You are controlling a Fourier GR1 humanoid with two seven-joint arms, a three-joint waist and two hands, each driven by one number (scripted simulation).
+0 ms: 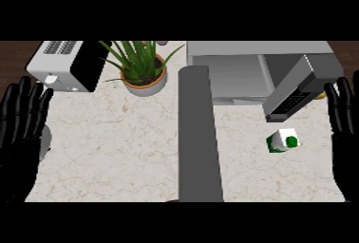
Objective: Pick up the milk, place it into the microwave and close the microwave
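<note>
Marble counter (126, 142): one milk carton (282, 141), one open microwave (238, 71), one plant (142, 66)

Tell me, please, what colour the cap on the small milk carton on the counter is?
Green, on the white-and-green milk carton with its round cap, seen in the head view.

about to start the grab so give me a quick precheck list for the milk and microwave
1. Milk carton upright on the counter, green cap up: ok.
2. Microwave door swung open, cavity reachable: ok.
3. Cavity free of other items: cannot tell, only part of the inside shows.
4. Right robot hand open and holding nothing, at the right edge near the carton: ok.
5. Left robot hand open, resting at the left edge, away from the carton: ok.
6. Potted plant and toaster stand left of the microwave, off the path: ok.
</note>
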